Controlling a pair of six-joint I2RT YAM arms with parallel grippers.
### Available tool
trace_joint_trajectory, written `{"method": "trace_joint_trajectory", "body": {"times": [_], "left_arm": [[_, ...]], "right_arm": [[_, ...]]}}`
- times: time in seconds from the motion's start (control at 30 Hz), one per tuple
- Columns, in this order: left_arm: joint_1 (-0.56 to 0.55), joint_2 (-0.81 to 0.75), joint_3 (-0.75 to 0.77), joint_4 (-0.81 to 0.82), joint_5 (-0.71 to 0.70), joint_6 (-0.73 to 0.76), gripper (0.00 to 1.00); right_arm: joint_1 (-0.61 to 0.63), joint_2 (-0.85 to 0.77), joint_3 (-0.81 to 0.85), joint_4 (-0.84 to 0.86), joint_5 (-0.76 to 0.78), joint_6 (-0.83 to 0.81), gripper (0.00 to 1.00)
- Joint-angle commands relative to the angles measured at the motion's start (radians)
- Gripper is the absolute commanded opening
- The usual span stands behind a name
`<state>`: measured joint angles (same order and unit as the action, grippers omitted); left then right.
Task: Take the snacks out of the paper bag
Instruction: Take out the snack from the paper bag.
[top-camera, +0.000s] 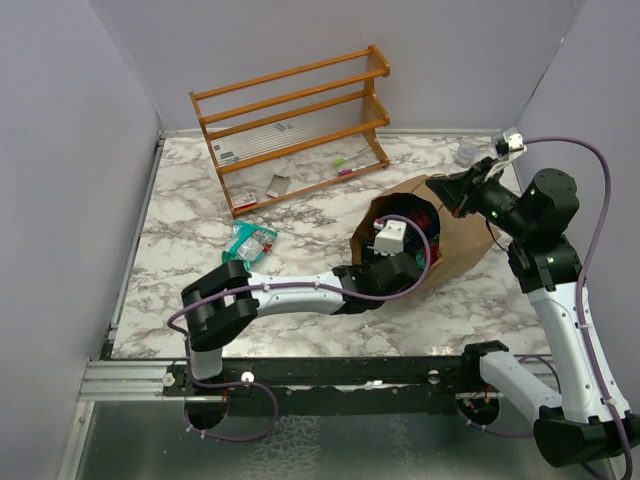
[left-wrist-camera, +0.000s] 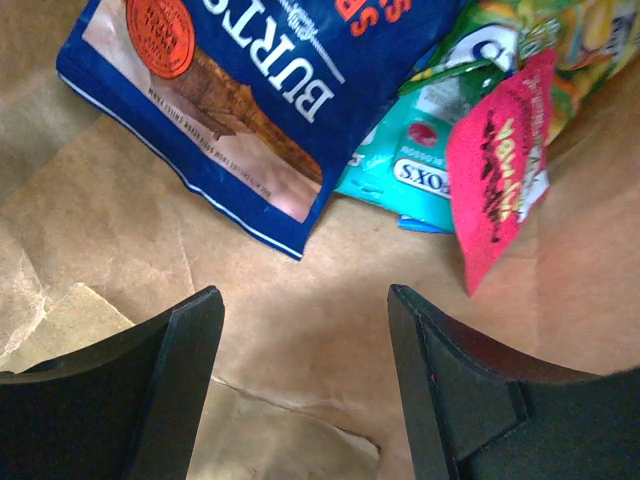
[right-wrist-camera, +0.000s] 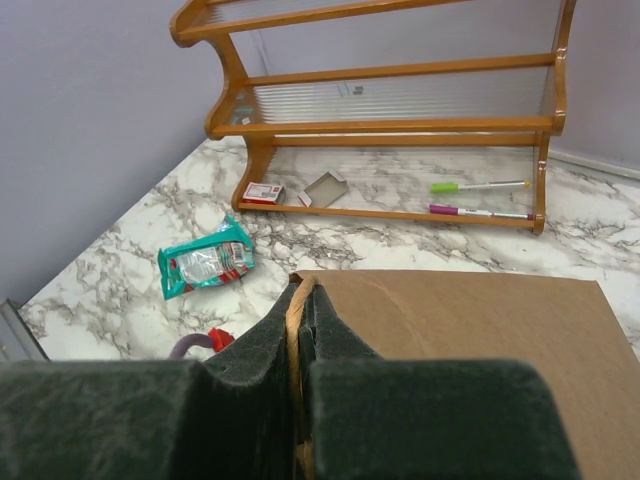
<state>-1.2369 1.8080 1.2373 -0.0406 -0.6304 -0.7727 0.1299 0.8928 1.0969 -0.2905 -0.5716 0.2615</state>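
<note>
Left hand is inside the paper bag, fingers spread and empty. Blue snack lies flat just ahead, slightly left, its nearest corner toward the gap. Teal snack is ahead-right. Right hand is clamped on the handle, so the left is nearer.

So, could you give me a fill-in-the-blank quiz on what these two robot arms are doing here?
1. The left gripper, reaching deep into the big brown paper bag, has its jaws ____ and holds nothing.
2. The right gripper is shut on the bag's twisted paper ____.
3. A teal-green foil packet lies on the white marble ____, outside the bag.
4. The dark blue foil packet lies ____ the bag.
Missing words: open; handle; table; inside.
</note>
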Motion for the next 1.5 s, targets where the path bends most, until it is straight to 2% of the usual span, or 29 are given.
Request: {"method": "trace_joint_trajectory", "body": {"times": [0.0,0.5,0.73,0.93,1.07,1.2,1.4,1.47], "left_arm": [[0.025,0.035,0.023,-0.022,-0.041,-0.025,0.69],[0.098,0.142,0.069,0.107,-0.096,0.034,0.67],[0.120,0.161,0.036,0.298,-0.047,0.097,0.63],[0.138,0.171,0.044,0.332,0.008,0.132,0.40],[0.139,0.150,0.001,0.393,0.046,0.151,0.35],[0.146,0.165,0.016,0.377,0.054,0.162,0.33],[0.157,0.139,0.034,0.322,0.105,0.166,0.00],[0.157,0.095,0.023,0.311,0.146,0.165,0.00]], "right_arm": [[0.002,-0.015,0.012,0.030,0.008,0.004,0.02],[0.002,-0.019,0.011,0.028,0.012,0.004,0.02],[0.002,-0.018,0.015,0.023,0.016,0.000,0.02],[0.002,-0.018,0.019,0.018,0.022,-0.003,0.02],[0.002,-0.017,0.014,0.023,0.023,-0.002,0.02],[0.001,-0.015,0.014,0.026,0.016,0.005,0.02],[0.002,-0.018,0.018,0.016,0.027,-0.002,0.02],[0.002,-0.020,0.018,0.016,0.028,-0.004,0.02]]}}
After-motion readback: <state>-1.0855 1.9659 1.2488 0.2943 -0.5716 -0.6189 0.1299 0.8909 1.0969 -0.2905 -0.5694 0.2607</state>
